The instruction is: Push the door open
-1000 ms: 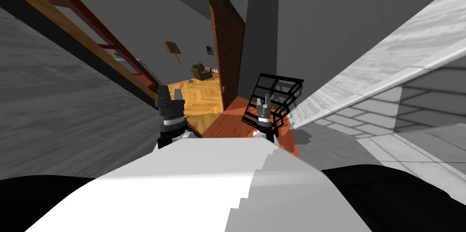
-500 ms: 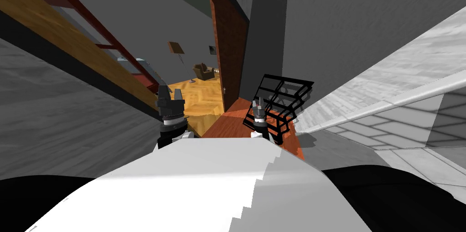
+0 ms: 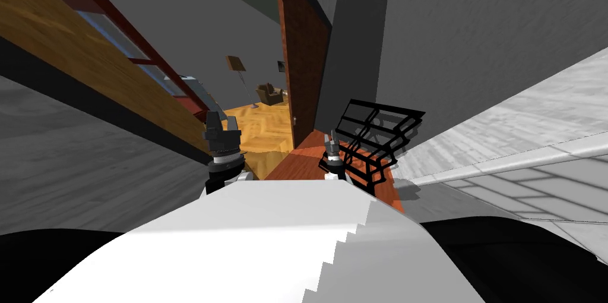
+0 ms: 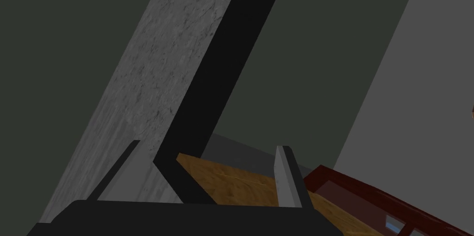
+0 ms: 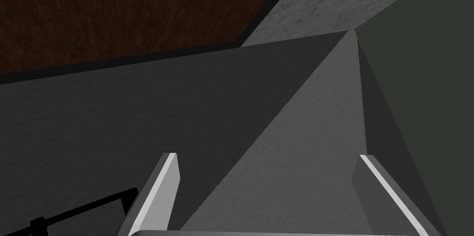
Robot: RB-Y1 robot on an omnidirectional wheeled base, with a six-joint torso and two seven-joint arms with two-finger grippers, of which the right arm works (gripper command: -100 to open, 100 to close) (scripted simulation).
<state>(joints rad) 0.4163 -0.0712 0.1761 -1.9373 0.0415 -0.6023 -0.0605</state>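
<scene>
The reddish-brown door (image 3: 304,73) stands swung inward, nearly edge-on, ahead of my arms and slightly right; its small handle (image 3: 293,119) shows low on the edge. The right wrist view has a dark brown face of the door (image 5: 115,11) beyond grey wall. My left gripper (image 3: 221,125) is open in front of the doorway, over the wooden floor (image 3: 261,130). In its own view the left gripper (image 4: 208,145) holds nothing. My right gripper (image 3: 330,138) sits just right of the door's foot, against a black wire rack (image 3: 380,133). The right gripper (image 5: 267,156) is open and empty.
A long wood-and-red framed panel (image 3: 89,50) runs along my left. Through the doorway stand an armchair (image 3: 270,92) and a floor lamp (image 3: 237,68). A pale tiled ledge (image 3: 522,139) slants across the right. Grey wall (image 3: 463,38) rises behind the rack.
My view has swung, so the door, rack and ledge drift right and the left panel looms larger. The right gripper sits a little lower and further left; the left one holds its place.
</scene>
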